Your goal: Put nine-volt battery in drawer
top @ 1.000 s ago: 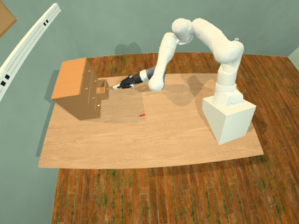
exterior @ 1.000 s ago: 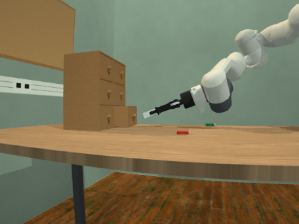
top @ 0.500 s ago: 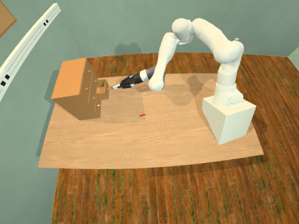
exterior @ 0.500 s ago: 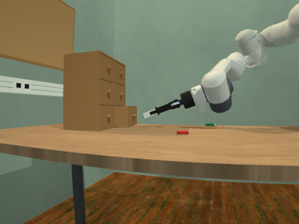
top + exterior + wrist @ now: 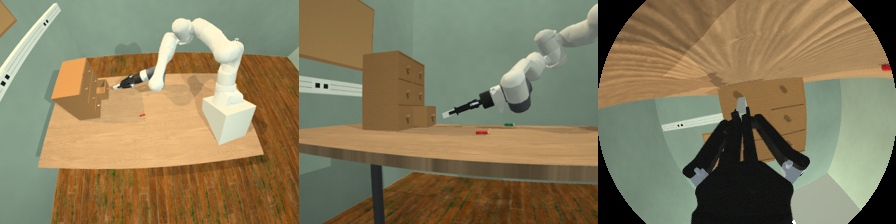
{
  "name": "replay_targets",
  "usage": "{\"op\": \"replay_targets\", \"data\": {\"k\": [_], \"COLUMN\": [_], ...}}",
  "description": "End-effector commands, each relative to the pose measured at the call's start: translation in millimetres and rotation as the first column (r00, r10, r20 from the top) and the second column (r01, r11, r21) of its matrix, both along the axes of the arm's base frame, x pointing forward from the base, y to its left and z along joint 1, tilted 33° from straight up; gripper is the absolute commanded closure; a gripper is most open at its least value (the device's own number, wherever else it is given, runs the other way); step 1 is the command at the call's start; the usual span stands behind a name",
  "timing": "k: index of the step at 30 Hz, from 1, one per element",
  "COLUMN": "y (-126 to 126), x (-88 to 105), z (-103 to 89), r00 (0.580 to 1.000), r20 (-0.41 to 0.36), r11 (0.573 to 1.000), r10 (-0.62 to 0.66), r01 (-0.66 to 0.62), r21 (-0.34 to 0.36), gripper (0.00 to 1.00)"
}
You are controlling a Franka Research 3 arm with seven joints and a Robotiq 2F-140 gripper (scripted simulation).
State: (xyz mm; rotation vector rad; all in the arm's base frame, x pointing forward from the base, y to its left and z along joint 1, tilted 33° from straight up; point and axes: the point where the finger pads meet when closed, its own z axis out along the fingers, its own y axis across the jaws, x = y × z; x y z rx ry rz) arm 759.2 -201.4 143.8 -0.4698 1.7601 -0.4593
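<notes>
From where I'm standing, the near edge of the wooden counter curves gently across the room, over the plank floor. A little way in, a small red cylinder lies flat on its side, well apart from the chest.

Over to one side the wooden chest stands upright, with three rows of two drawers facing the robot. Five of them look closed. The right drawer of the bottom row sticks out from the front, its knob toward the arm.

Just in front of that drawer hang the fingers, narrow and drawn together, with pale tips pointing at the chest and sloping down a bit. They are above the counter, near the drawer front but apart from it. As for the nine-volt battery, I can't tell where it is; the inside of the open drawer is too small to make out.

The white arm arches back to its pale block at the other end of the counter. Farther back from me, a green cylinder lies on the wood, with the greenish wall behind it.

Any change from the earlier pictures to now is too slight to make out: if the black two-fingered claw with pale fingertips has shifted at all, the pictures cannot tell it.
</notes>
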Motion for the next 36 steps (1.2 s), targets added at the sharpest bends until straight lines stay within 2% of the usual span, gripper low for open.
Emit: {"op": "replay_targets", "data": {"k": [1,18,36], "y": [-2,-2,0], "x": [0.0,4.1,21.9], "z": [0.9,1.2,2.4], "r00": [1.0,1.0,1.0], "r20": [0.001,0.001,0.001], "r11": [1.0,1.0,1.0], "r10": [-0.001,-0.001,-0.001], "r01": [0.001,0.001,0.001], "r21": [-0.003,-0.003,-0.003], "gripper": [0.9,0.9,0.9]}}
